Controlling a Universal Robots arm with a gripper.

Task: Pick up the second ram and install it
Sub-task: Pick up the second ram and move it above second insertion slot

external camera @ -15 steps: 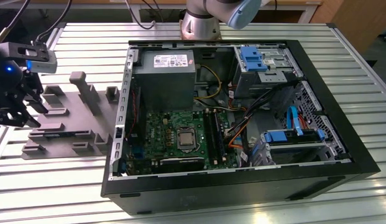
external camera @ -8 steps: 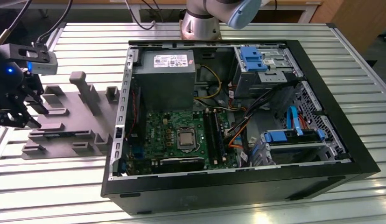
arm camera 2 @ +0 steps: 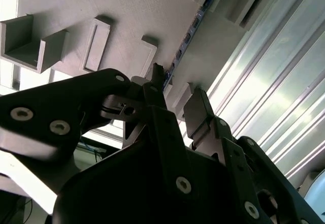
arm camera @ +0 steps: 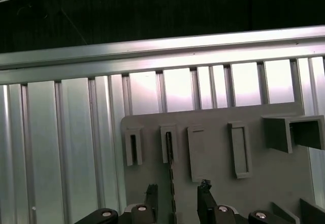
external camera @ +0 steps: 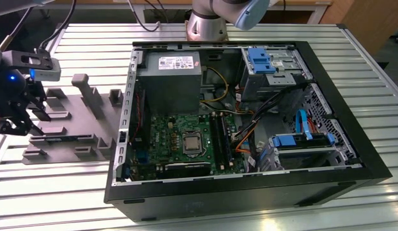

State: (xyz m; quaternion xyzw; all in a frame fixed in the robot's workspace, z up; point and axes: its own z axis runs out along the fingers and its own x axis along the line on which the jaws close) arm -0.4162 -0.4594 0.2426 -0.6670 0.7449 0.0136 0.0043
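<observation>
The second ram (arm camera: 170,170) stands on edge in a slot of the grey holder block (arm camera: 218,178), seen as a thin dark strip with chips. In the second wrist view the ram (arm camera 2: 189,33) runs toward the fingers. My gripper (arm camera: 177,197) is open, with one finger (arm camera: 151,194) on each side of the ram's near end and a gap to the stick on both sides. In the exterior view the gripper (external camera: 22,126) hangs low at the holder's left end, by the ram (external camera: 60,138). The green motherboard (external camera: 179,137) with its long black slots (external camera: 219,138) lies in the open PC case.
The black PC case (external camera: 353,159) lies on its side on the slatted aluminium table (external camera: 77,192), to the exterior view's right of the holder block (external camera: 77,115). Upright posts (external camera: 82,89) rise from the holder. Cables, a power supply (external camera: 170,77) and blue drive bays (external camera: 263,60) crowd the case.
</observation>
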